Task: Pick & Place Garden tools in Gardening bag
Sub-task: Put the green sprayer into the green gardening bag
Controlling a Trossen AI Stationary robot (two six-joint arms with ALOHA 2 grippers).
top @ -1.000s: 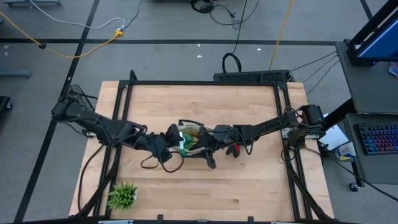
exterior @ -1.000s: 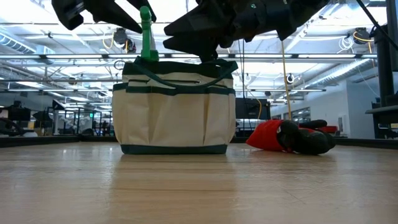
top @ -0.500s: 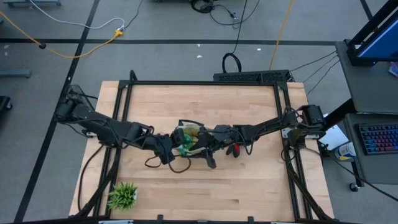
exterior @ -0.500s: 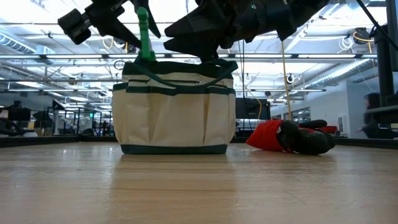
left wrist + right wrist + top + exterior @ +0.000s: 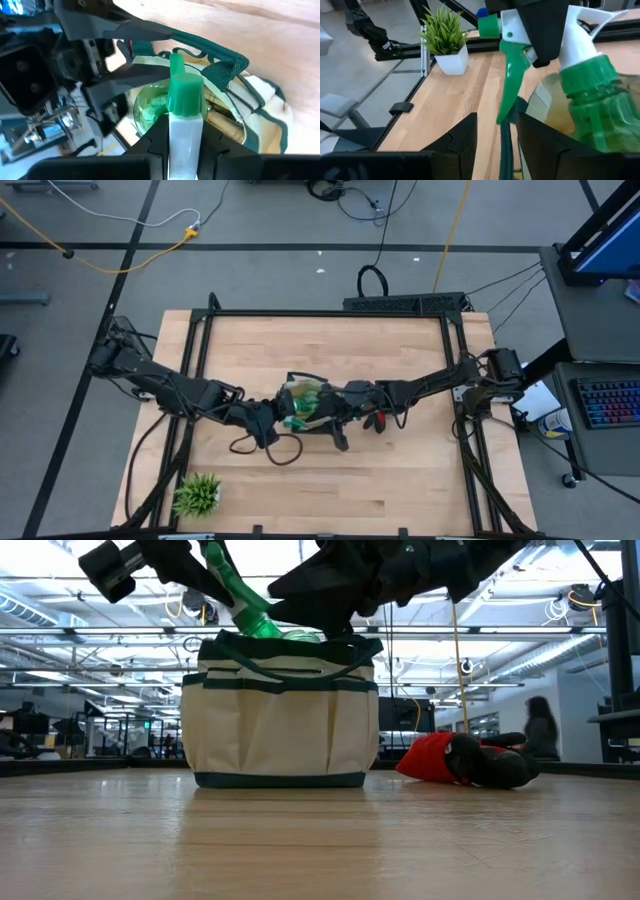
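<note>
**Spray bottle tilted over the mouth of the tote**

Pale wooden table (image 5: 390, 480) boards fill a black frame on a grey workshop floor. Near the table's middle stands the gardening bag (image 5: 285, 720), a cream canvas tote with dark green trim, outer pockets and loop handles. The left gripper (image 5: 283, 413), at the bag's 9 o'clock edge in the high view, is clenched on the white head of the green spray bottle (image 5: 245, 610). The bottle is translucent green with a green nozzle and trigger; it leans steeply, its body dipping into the bag's open top. A wooden tool handle (image 5: 225, 122) lies inside the bag.

The right gripper (image 5: 322, 416) is at the bag's 3 o'clock rim, its fingers (image 5: 465, 135) parted above the dark green handle strap (image 5: 506, 145). Red-and-black gloves (image 5: 465, 760) lie on the table at 3 o'clock from the bag, apart from it. A small potted plant (image 5: 197, 494) sits at 7 o'clock, well apart.
</note>
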